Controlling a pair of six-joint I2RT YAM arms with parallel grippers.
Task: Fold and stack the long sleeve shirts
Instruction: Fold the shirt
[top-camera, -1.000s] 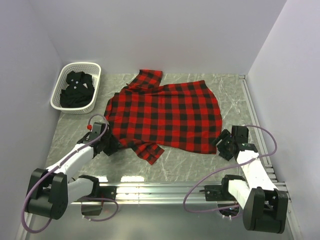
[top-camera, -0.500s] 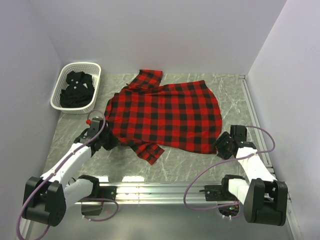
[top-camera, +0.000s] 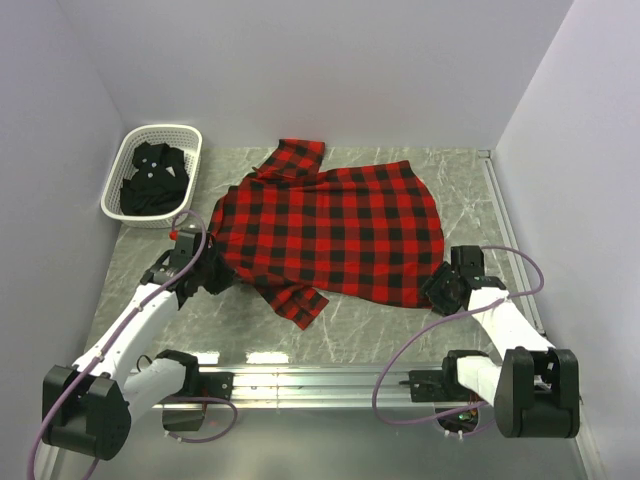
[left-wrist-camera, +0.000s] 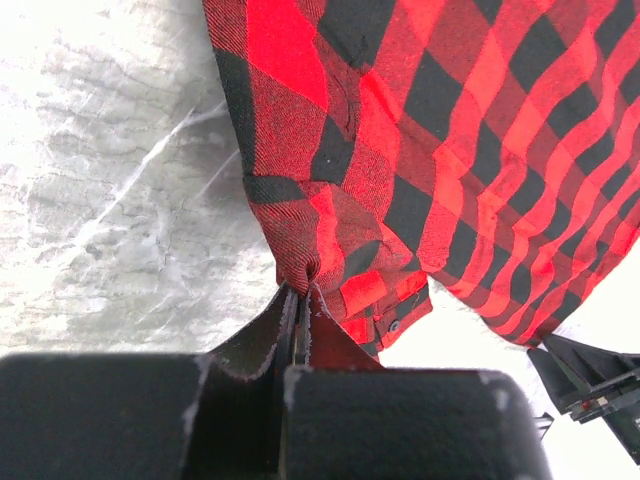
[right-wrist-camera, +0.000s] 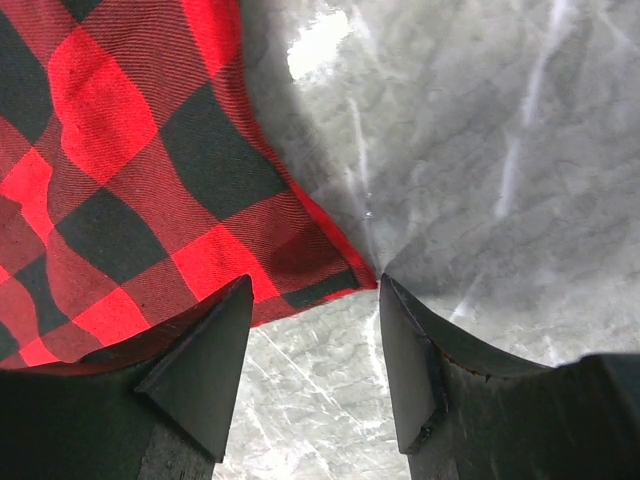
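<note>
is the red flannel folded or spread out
Spread out: the red flannel lies flat across the table, body unfolded.

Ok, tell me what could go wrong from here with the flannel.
1. The left pincer is shut on only a small bunched pinch of the red-and-black flannel; a pull may slip it free.
2. The right pincer is open, with just the hem corner in its gap; closing may miss the cloth.
3. If the left lifts alone, the shirt would likely skew and wrinkle.
</note>
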